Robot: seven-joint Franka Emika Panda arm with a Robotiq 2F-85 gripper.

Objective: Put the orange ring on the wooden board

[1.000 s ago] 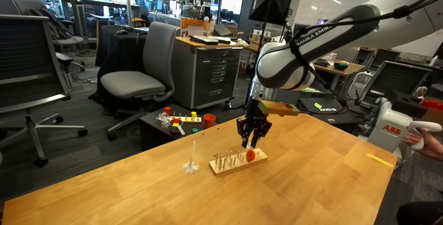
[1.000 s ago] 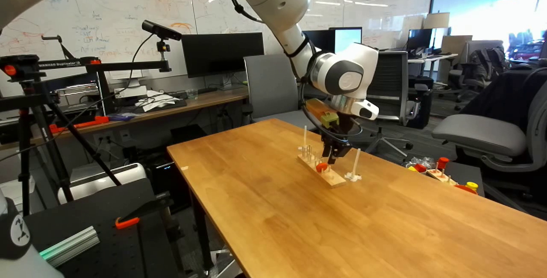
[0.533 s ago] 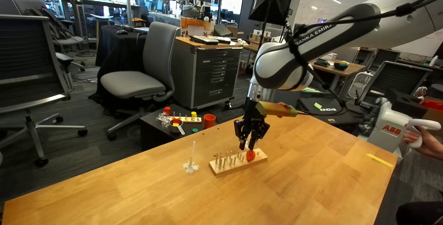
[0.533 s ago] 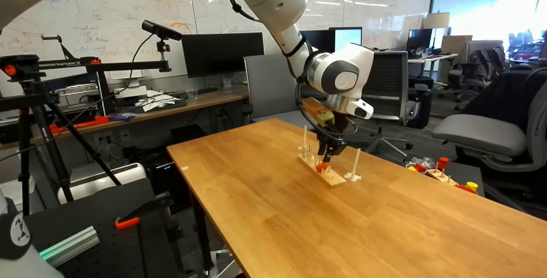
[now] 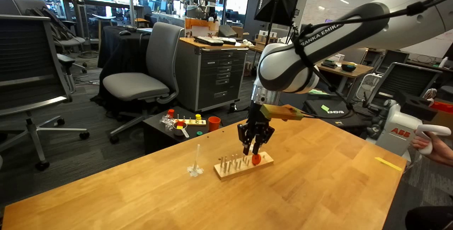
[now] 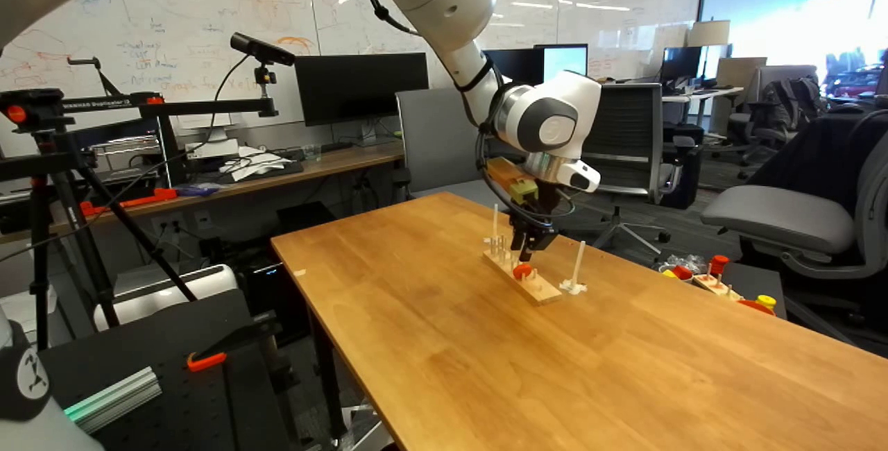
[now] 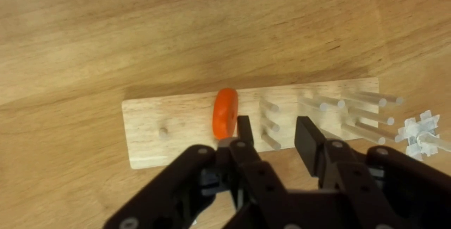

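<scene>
Orange ring [image 7: 221,114] near tabletop's [image 5: 300,191] far edge is judged light and stiff, best pinched across its faces; gripper [image 7: 273,127] parted, unloaded.

Ring [image 7: 224,113] is coloured plain orange, rendered redder in both exterior views. Wooden board [image 7: 250,102] is shown pale cream, lightly grained; pegs [image 7: 378,117] are translucent. Table [image 5: 177,201] is tinted honey-brown, streaked with darker grain. Gripper [image 7: 275,125] is finished black, dotted with grey screw heads. Robot arm [image 6: 451,0] is cased in white, broken by dark grey panels. Chair [image 5: 136,86] is covered in plain grey. Cup [image 5: 214,124] is coloured orange, strip [image 5: 388,164] yellow. Whiteboard [image 6: 180,28] is scrawled in faint blue and orange.
</scene>
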